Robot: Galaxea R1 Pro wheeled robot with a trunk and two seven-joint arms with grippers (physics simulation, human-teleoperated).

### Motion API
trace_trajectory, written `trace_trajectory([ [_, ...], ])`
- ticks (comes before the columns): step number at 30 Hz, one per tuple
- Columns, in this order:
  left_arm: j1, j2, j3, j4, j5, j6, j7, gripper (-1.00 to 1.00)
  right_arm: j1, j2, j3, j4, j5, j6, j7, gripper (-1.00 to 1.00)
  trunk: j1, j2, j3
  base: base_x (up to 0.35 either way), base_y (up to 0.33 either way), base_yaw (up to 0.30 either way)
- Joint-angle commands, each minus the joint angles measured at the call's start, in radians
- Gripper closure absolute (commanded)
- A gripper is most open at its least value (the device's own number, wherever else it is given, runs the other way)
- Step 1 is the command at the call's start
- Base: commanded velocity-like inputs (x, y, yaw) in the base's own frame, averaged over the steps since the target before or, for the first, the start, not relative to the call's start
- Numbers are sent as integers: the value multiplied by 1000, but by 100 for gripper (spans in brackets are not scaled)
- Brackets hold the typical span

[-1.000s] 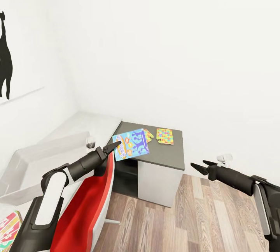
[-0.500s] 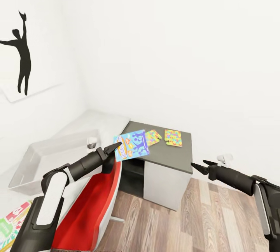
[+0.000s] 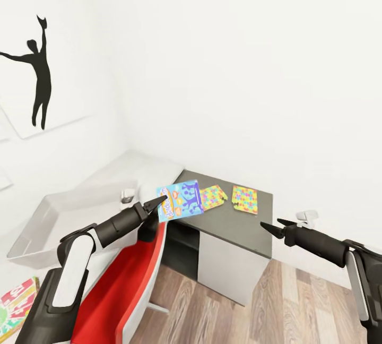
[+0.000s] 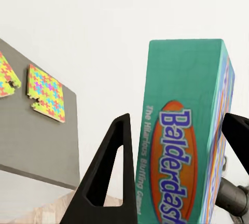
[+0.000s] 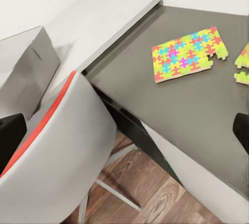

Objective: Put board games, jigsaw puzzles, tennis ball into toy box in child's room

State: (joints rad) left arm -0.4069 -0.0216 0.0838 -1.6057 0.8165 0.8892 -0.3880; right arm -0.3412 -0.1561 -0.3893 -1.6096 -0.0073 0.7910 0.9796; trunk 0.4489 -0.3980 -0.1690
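My left gripper (image 3: 161, 201) is shut on a blue board game (image 3: 181, 200) and holds it in the air beside the table's dark cabinet section (image 3: 233, 223). In the left wrist view the box's green "Balderdash" edge (image 4: 181, 146) stands between the fingers (image 4: 111, 172). Two jigsaw puzzles (image 3: 213, 197) (image 3: 244, 199) lie flat on the cabinet top, also seen as puzzle (image 5: 187, 54) and puzzle (image 5: 243, 63). The toy box (image 3: 48, 222) sits on the pale desk top (image 3: 143, 166) to the left. My right gripper (image 3: 269, 225) is open and holds nothing. The tennis ball is out of view.
A red and grey chair (image 3: 124, 285) stands below my left arm, tight against the desk. A red, white and green flat box (image 3: 18, 301) lies at the lower left corner. A small grey-white camera sits on my left wrist. Wood-plank floor (image 3: 223, 312) lies before the cabinet.
The whole view has panned, so the desk and cabinet sit further right and the wall silhouette has come further into view. Both arms keep their pose, and the left still holds the blue box.
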Motion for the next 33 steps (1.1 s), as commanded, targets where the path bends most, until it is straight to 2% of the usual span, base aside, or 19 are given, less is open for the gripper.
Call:
trace_trajectory([
  [1, -1, -2, 2, 0, -1, 7, -5, 100, -1, 0, -1, 0, -1, 7, 4, -100, 1, -2, -2, 274, -180, 42],
  [17, -1, -4, 1, 0, -5, 7, -5, 100, -1, 0, -2, -1, -2, 5, 4, -100, 1, -2, -2, 280, -153, 13],
  [20, -1, -4, -4, 0, -5, 7, -6, 100, -1, 0, -2, -1, -1, 6, 4, -100, 1, -2, -2, 136, -61, 1],
  [23, -3, -2, -37, 0, -6, 7, -5, 100, -2, -5, -2, -1, -2, 8, 4, -100, 1, -2, -2, 59, -27, 0],
  [33, -4, 0, -51, 0, -6, 7, -5, 100, -1, -8, -2, -1, -3, 11, 8, -100, 1, -2, -2, 15, -7, 0],
])
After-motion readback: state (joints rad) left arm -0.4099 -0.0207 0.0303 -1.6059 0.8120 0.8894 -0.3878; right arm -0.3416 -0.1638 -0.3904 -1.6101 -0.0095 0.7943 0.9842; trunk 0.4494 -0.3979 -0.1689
